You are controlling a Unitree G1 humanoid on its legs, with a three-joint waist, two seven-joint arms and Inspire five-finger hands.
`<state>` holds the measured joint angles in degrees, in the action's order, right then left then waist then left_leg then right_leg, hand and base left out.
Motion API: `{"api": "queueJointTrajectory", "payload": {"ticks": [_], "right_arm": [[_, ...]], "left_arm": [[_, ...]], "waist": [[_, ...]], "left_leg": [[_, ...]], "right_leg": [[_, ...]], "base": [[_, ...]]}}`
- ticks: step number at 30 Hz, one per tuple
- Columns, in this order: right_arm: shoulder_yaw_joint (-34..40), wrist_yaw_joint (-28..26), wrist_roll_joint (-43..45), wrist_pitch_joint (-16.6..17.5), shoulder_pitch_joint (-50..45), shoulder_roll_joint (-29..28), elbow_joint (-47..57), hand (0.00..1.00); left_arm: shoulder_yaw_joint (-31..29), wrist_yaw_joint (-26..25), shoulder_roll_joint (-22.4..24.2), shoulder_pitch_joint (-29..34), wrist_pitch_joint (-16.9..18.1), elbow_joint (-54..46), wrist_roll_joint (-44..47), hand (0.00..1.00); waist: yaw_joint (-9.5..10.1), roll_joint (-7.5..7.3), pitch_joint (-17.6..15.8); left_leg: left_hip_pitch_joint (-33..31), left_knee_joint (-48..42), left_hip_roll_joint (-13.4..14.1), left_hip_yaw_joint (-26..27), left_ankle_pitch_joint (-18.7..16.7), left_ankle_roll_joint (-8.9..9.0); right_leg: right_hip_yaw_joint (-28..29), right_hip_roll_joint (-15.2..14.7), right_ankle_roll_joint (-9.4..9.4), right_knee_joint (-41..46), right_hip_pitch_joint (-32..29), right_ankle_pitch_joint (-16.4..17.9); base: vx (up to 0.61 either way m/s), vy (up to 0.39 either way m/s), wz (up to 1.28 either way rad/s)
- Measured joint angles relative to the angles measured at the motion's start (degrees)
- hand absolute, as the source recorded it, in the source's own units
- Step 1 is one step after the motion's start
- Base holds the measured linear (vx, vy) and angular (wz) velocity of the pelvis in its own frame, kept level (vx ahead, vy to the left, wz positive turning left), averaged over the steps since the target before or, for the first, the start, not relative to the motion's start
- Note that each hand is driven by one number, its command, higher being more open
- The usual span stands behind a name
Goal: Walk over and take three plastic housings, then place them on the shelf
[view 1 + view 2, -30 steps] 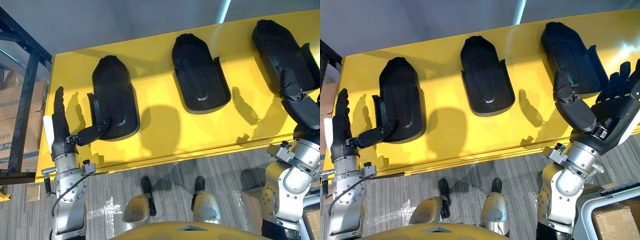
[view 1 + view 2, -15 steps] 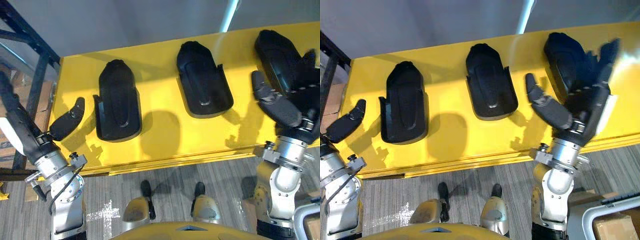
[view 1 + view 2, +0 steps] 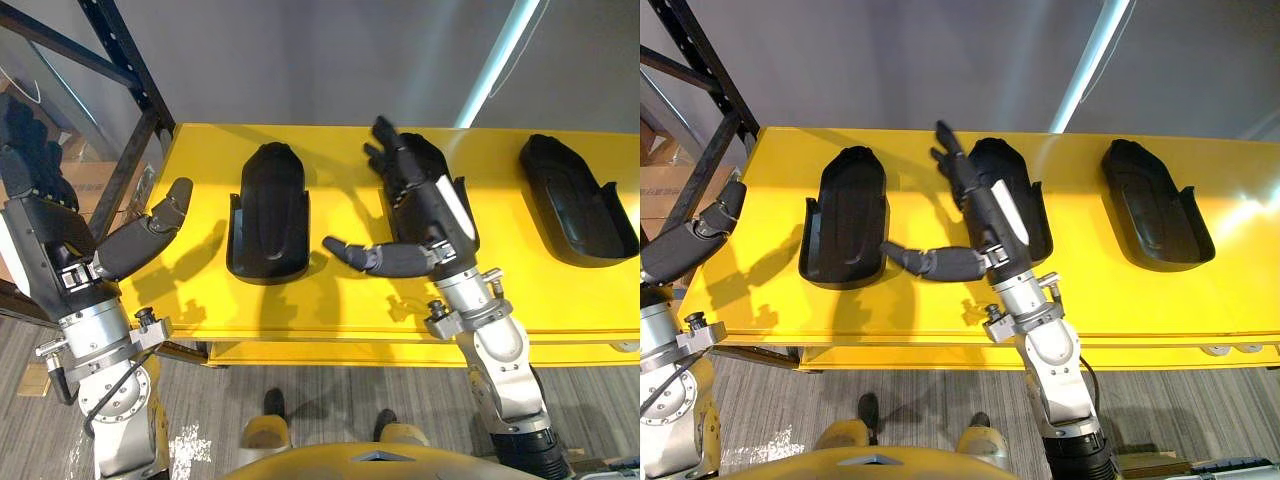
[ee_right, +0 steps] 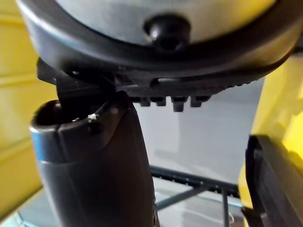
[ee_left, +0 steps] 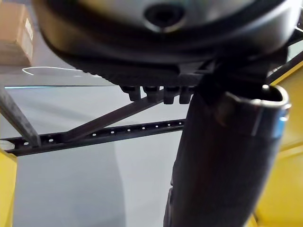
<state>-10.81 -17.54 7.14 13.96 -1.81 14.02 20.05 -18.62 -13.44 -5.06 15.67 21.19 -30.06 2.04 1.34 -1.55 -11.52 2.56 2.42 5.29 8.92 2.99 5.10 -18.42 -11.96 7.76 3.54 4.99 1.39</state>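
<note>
At the far left stood a dark metal rack (image 3: 125,60) of thin, hole-punched beams, with a brown cardboard box (image 5: 14,33) behind it. The left hand (image 3: 40,235) was raised off the counter's left end. It was open and held nothing, its fingers loose and its thick, rounded thumb reaching in over the left edge.

The counter (image 3: 560,290) was a long, smooth, glossy yellow slab carrying all three housings in a row, well apart from one another. Each was a matt black plastic shell, rounded at the far end, squared and open at the near end, with low side walls. The left housing (image 3: 268,210) lay near the left end, hollow side up, like a shallow tray.

The middle housing (image 3: 1005,160) sat near the centre, partly covered by the right hand (image 3: 430,215). That hand was spread open above it, fingers straight and pointing toward the back edge, and its thumb jutted sideways toward the left housing. I could not tell whether the hand touched the shell.

The right housing (image 3: 578,200) lay near the right end, hollow side up like a shallow tray.
</note>
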Motion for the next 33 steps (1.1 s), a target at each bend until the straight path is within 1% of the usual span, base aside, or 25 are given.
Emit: {"api": "queueJointTrajectory", "payload": {"ticks": [2, 5, 8, 10, 13, 15, 17, 20, 23, 26, 29, 31, 32, 33], "right_arm": [[-2.8, -0.8, -1.0, 0.0, 0.8, 1.0, -1.7, 1.0], [-7.1, -0.9, -6.7, 0.2, 3.6, 2.1, -5.0, 1.0], [-8.4, -0.7, -9.0, 0.8, 6.3, 2.2, -7.0, 1.0], [-9.5, -0.7, -9.1, 1.3, 8.1, 2.9, -8.1, 1.0], [-11.9, -0.6, -9.8, 1.8, 10.2, 3.7, -8.5, 1.0], [-13.4, -0.3, -11.6, 2.5, 11.2, 3.9, -8.7, 1.0], [-14.1, 0.8, -14.1, 3.1, 11.9, 3.9, -8.7, 1.0], [-14.9, 4.5, -19.6, 5.3, 14.1, 3.7, -9.9, 1.0], [-15.1, 10.9, -25.9, 6.8, 16.9, 3.6, -12.7, 1.0], [-15.1, 15.8, -31.2, 6.8, 18.7, 3.3, -14.5, 1.0], [-15.0, 19.8, -32.5, 6.8, 19.8, 2.8, -16.4, 1.0], [-14.9, 21.5, -34.0, 6.8, 20.7, 2.5, -17.5, 1.0], [-14.6, 23.3, -35.8, 6.8, 21.4, 2.2, -18.1, 1.0], [-14.5, 23.6, -36.2, 6.8, 21.7, 2.0, -18.3, 1.0]], "left_arm": [[1.0, 0.4, -0.1, 0.2, 0.1, 0.0, 0.3, 1.0], [2.2, 0.4, -0.1, 0.2, 0.9, 0.0, 0.2, 1.0], [2.3, -0.6, -0.5, 0.1, 1.1, -1.3, 0.1, 1.0], [2.5, -1.7, -0.9, 0.0, 1.5, -2.6, 0.1, 1.0], [2.6, -3.4, -1.9, 0.0, 1.6, -3.7, 0.1, 1.0], [3.0, -4.0, -2.0, -0.1, 1.6, -4.0, 0.1, 1.0], [3.4, -4.1, -1.9, -0.1, 1.6, -4.0, -0.1, 1.0], [3.5, -3.7, -1.9, -0.1, 1.6, -4.0, -0.3, 1.0], [4.6, -2.3, -2.0, -0.1, 1.4, -4.0, -0.3, 1.0], [4.9, -1.1, -2.0, -0.1, 1.2, -4.0, -0.2, 1.0], [5.0, 0.0, -2.0, 0.1, 1.2, -4.0, 0.5, 1.0], [5.6, 0.5, -1.9, 0.1, 1.2, -4.0, 0.8, 1.0], [6.2, 1.2, -1.9, 0.2, 1.2, -4.0, 1.2, 1.0], [6.4, 1.4, -1.9, 0.2, 1.2, -4.0, 1.5, 1.0]], "waist": [[0.2, 0.08, 0.2], [0.73, 0.24, 0.2], [1.43, 0.3, 0.2], [1.76, 0.31, 0.1], [2.45, 0.34, 0.0], [3.06, 0.44, -0.2], [3.24, 0.5, -0.5], [3.25, 0.54, -2.0], [3.54, 0.51, -3.7], [3.69, 0.54, -4.5], [4.11, 0.56, -4.7], [4.33, 0.57, -4.7], [4.64, 0.7, -4.9], [4.69, 0.82, -5.1]], "left_leg": [[0.0, 1.0, 0.0, -0.2, 0.6, 0.06], [-0.5, 2.4, 0.3, -0.7, 2.0, 0.14], [-2.1, 2.4, 0.5, -0.9, 2.5, 0.17], [-3.0, 2.4, 0.5, -1.3, 2.9, 0.1], [-3.0, 2.4, 0.4, -1.4, 3.0, 0.1], [-3.0, 2.4, 0.4, -1.5, 3.0, 0.1], [-3.1, 2.4, 0.4, -1.7, 3.0, 0.1], [-3.2, 2.4, 0.4, -2.2, 3.1, 0.12], [-3.3, 2.4, 0.5, -2.4, 3.3, 0.17], [-3.6, 2.4, 0.5, -2.5, 3.5, 0.1], [-4.2, 2.3, 0.5, -2.6, 3.7, 0.11], [-4.2, 2.3, 0.5, -2.7, 3.7, 0.1], [-4.2, 2.3, 0.5, -2.9, 3.7, 0.11], [-4.2, 2.3, 0.5, -3.0, 3.7, 0.12]], "right_leg": [[-0.2, 0.2, 0.1, -0.5, 0.1, -0.1], [-0.5, 0.7, -0.22, -0.7, -0.8, -0.5], [-0.6, 1.0, -0.38, -0.7, -2.3, -1.0], [-0.9, 1.0, -0.39, -0.7, -2.9, -1.2], [-1.0, 1.0, -0.39, -0.7, -2.8, -1.2], [-1.0, 1.0, -0.39, -0.6, -2.8, -1.2], [-1.1, 1.0, -0.4, -0.6, -2.8, -1.1], [-1.5, 1.0, -0.5, -0.4, -2.7, -1.1], [-1.7, 1.0, -0.87, 0.4, -2.9, -0.7], [-1.7, 1.0, -0.86, 0.5, -3.3, -0.8], [-1.7, 1.0, -0.84, 0.5, -4.0, -0.8], [-1.7, 1.0, -0.85, 0.5, -4.0, -0.8], [-1.8, 1.0, -0.86, 0.5, -3.9, -0.8], [-1.8, 1.0, -0.86, 0.5, -3.9, -0.8]], "base": [[-0.07, -0.006, 0.08], [-0.05, -0.011, 0.07], [-0.05, -0.01, 0.05], [-0.01, -0.006, 0.09], [0.0, -0.003, 0.03], [0.0, 0.0, 0.0], [-0.01, -0.001, 0.03], [-0.04, -0.002, 0.07], [-0.02, -0.001, 0.04], [0.0, 0.0, 0.0], [0.0, 0.0, 0.0], [0.0, 0.0, 0.0], [0.02, -0.006, 0.03], [0.01, -0.004, 0.04]]}}
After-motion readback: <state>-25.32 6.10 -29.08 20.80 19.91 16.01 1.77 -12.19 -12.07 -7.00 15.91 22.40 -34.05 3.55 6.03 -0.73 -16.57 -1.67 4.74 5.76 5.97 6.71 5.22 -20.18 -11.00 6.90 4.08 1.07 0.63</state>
